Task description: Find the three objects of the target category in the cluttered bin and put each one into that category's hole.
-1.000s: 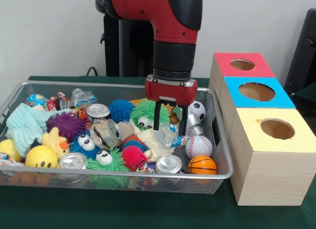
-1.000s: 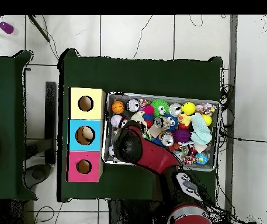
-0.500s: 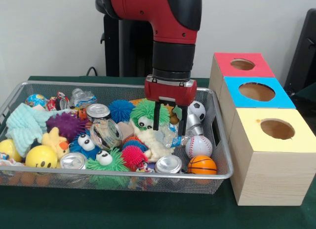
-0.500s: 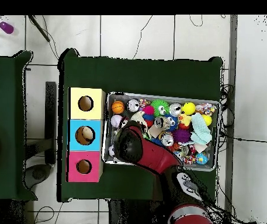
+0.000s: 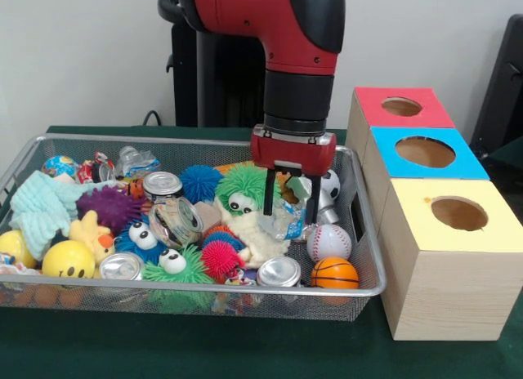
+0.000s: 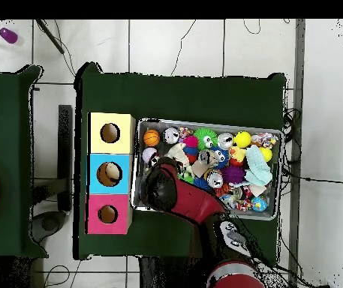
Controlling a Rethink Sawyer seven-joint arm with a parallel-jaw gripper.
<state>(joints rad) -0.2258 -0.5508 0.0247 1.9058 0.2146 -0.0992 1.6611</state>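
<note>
Claw (image 5: 289, 216) hung inside wire bin (image 5: 369, 256), fingers spread wide, nothing gripped. We saw crumpled clear wrapper (image 5: 291, 220) between fingertips. Green fuzzy toy (image 5: 242, 189) just beside claw. Baseball (image 5: 328, 241) and basketball (image 5: 334, 273) below claw; soccer ball (image 5: 329, 183) behind it. Boxes with holes (image 5: 425, 152) well apart.
</note>
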